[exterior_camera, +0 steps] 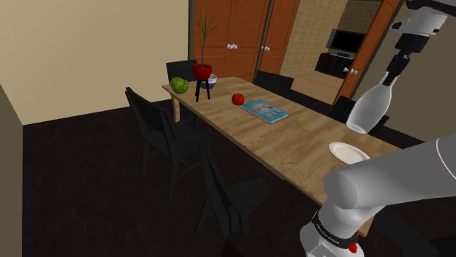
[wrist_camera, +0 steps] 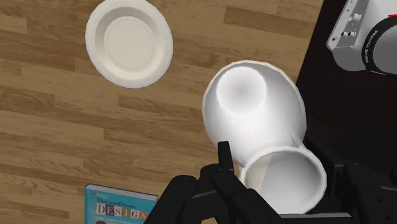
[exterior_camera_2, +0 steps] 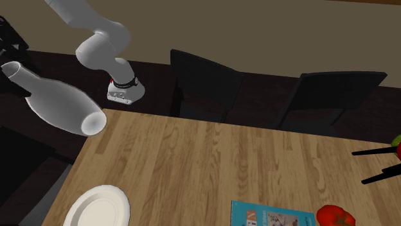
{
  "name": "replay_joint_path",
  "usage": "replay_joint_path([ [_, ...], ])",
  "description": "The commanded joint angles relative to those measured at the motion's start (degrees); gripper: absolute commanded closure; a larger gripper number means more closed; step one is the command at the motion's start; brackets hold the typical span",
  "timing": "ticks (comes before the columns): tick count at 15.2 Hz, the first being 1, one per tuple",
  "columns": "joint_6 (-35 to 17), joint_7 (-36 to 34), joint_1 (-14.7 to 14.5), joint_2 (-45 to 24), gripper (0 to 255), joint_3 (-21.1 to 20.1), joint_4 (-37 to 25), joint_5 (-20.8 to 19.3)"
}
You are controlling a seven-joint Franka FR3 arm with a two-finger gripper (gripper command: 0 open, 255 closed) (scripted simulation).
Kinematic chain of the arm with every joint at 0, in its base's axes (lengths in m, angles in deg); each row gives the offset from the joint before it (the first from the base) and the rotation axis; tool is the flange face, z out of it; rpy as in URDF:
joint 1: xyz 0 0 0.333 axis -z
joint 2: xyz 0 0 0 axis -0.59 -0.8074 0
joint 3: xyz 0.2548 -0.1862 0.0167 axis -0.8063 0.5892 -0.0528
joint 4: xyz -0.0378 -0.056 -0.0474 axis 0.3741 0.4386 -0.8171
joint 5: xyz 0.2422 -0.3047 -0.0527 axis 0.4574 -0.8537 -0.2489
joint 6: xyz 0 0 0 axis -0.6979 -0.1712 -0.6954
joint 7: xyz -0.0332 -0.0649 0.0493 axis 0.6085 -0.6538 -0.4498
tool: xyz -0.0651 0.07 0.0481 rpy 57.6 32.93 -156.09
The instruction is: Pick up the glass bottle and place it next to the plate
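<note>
A plain white bottle (exterior_camera: 367, 109) hangs tilted in the air above the wooden table's (exterior_camera: 292, 142) near end, base lowest. My black gripper (exterior_camera: 392, 71) is shut on its neck. The white plate (exterior_camera: 348, 152) lies on the table just below and beside the bottle's base. In the second exterior view the bottle (exterior_camera_2: 59, 104) slants over the table's corner, above the plate (exterior_camera_2: 96, 206), with the gripper (exterior_camera_2: 9, 61) at its neck. The wrist view looks down the bottle (wrist_camera: 254, 108) past a finger (wrist_camera: 224, 158) clasping its mouth; the plate (wrist_camera: 129, 42) lies apart from it.
A blue book (exterior_camera: 265, 110), a red fruit (exterior_camera: 237, 98), a green melon (exterior_camera: 179, 85) and a plant in a red pot (exterior_camera: 203, 71) sit farther along the table. Dark chairs (exterior_camera: 164, 135) line its sides. My stand's base (exterior_camera_2: 125, 90) is beside the table end.
</note>
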State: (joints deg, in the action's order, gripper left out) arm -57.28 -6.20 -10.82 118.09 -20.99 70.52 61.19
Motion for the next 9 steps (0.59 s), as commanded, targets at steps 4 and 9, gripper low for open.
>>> replay_joint_path([
  [4,6.0,4.89,1.55,2.32,255,1.56,-4.65,-2.53],
  [9,6.76,6.91,2.67,4.69,255,2.3,-3.69,-4.32],
])
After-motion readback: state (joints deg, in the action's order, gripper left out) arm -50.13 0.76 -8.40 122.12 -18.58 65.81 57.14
